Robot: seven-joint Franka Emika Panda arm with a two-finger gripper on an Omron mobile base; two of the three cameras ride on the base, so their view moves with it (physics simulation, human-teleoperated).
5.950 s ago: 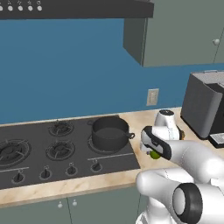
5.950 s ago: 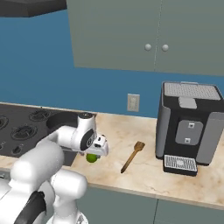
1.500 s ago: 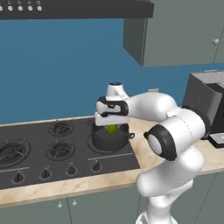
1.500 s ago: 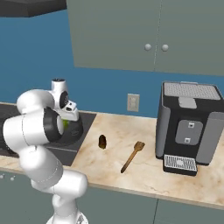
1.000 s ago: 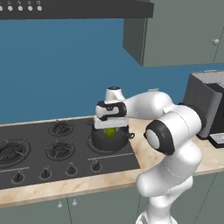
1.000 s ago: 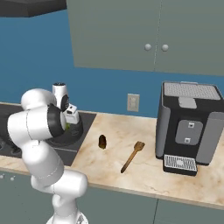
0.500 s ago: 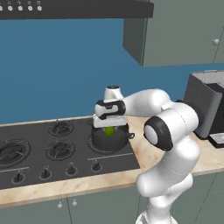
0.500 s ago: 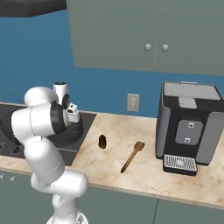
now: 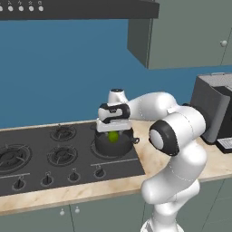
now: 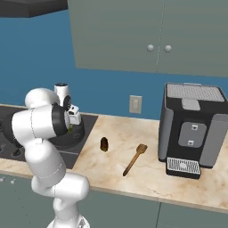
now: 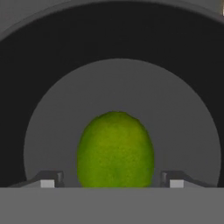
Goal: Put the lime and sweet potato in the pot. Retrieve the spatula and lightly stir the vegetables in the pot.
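Hand view: lime (image 11: 115, 149) sits between the two finger tips (image 11: 49, 179), directly over the grey floor of the pot (image 11: 52, 70). The tips look spread just wider than the fruit (whether they touch it I can't tell), so release is either happening or about to.

Left base view: gripper (image 9: 113, 132) hangs over the pot (image 9: 100, 147) on the back right burner of the stove (image 9: 27, 158), lime (image 9: 113, 136) at the rim.

Progress, as a judgement: lime delivered or nearly. Sweet potato (image 10: 104, 144) is untouched on the counter (image 10: 147, 178), spatula (image 10: 134, 159) lying near it, well apart from the pot. Stirring not begun.

Versus six seconds ago: the arm was down at the counter by the lime, and has carried it across; over the last second and a half the hand lowered slightly toward the pot.
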